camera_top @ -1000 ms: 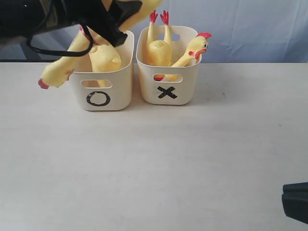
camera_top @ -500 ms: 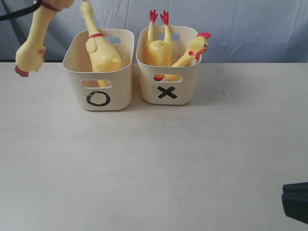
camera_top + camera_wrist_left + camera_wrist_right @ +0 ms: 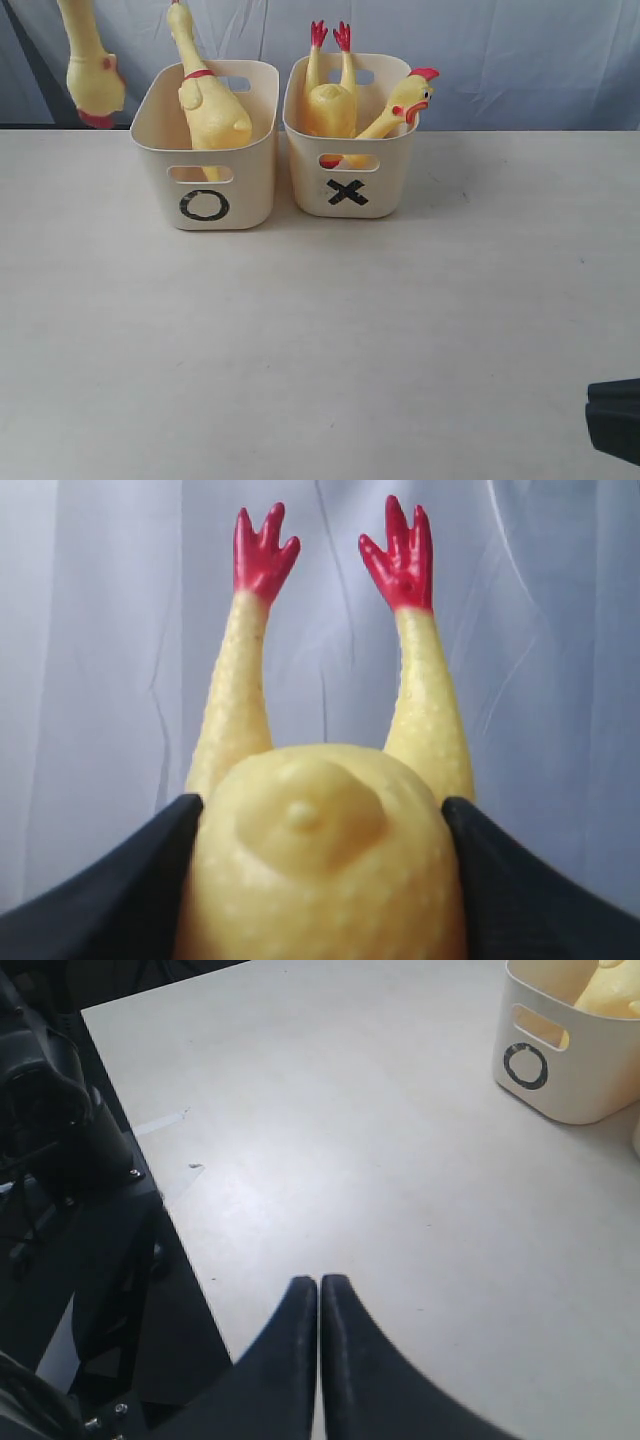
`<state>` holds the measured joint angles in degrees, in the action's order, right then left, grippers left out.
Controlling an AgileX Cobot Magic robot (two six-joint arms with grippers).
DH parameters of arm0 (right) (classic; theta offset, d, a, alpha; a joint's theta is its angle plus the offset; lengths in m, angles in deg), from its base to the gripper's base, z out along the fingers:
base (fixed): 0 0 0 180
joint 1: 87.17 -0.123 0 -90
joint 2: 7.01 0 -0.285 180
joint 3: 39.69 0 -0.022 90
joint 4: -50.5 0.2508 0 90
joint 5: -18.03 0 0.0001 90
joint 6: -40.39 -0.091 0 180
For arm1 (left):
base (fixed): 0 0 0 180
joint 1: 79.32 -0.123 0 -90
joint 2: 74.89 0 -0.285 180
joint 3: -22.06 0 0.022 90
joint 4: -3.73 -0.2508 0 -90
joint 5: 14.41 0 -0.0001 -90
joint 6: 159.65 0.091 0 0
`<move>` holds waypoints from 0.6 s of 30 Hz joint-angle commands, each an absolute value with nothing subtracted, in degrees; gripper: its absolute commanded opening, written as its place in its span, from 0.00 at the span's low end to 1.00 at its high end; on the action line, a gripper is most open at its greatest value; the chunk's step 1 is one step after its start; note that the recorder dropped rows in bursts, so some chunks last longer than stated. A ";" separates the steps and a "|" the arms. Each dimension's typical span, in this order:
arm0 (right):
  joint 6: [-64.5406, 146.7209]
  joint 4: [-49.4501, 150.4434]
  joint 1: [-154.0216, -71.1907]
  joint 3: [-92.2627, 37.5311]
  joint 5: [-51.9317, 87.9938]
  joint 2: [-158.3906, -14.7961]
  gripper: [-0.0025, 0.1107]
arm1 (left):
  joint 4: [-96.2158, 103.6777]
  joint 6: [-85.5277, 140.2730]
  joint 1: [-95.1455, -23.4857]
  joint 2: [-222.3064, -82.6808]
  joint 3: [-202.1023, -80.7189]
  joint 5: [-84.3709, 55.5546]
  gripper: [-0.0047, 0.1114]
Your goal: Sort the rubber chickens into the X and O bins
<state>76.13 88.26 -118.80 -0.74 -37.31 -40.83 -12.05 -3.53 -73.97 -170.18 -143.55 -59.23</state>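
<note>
While the left gripper [image 3: 322,802] clamps its black fingers [image 3: 120,880] on either side of the bumpy body, the held chicken [image 3: 320,880] shows both red feet pointing away from the wrist camera. From the exterior view that same bird [image 3: 88,60] dangles head down at the upper left, red comb lowest. It hangs in the air beside the O bin [image 3: 205,190], outside its left wall and clear of it. The gripper itself is out of the top of that view.

Over to the tubs, side by side at the back of the table [image 3: 300,330]. The second chicken [image 3: 212,112] stands in the O bin, neck poking above the rim. Next door, the X bin [image 3: 350,185] holds two more chickens [image 3: 330,105], one with red feet straight up and the other with its head leaning over the right rim.

Down at the lower right, the right gripper [image 3: 318,1300] has its fingers pressed together on nothing, high above bare tabletop, well apart from both bins.
</note>
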 commanded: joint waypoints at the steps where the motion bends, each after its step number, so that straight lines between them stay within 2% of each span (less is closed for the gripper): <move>1: 76.12 88.50 -118.55 -0.51 -37.21 -40.44 0.03 | -4.72 -3.80 -74.13 -174.11 -144.22 -68.51 0.04; 7: 76.12 88.50 -118.55 -0.51 -37.21 -40.44 0.03 | -2.36 -4.11 -74.13 -183.02 -145.86 -79.87 0.04; 18: 76.12 88.50 -118.55 -0.51 -37.21 -40.44 0.03 | -6.33 -3.66 -74.13 -194.00 -154.65 -79.28 0.04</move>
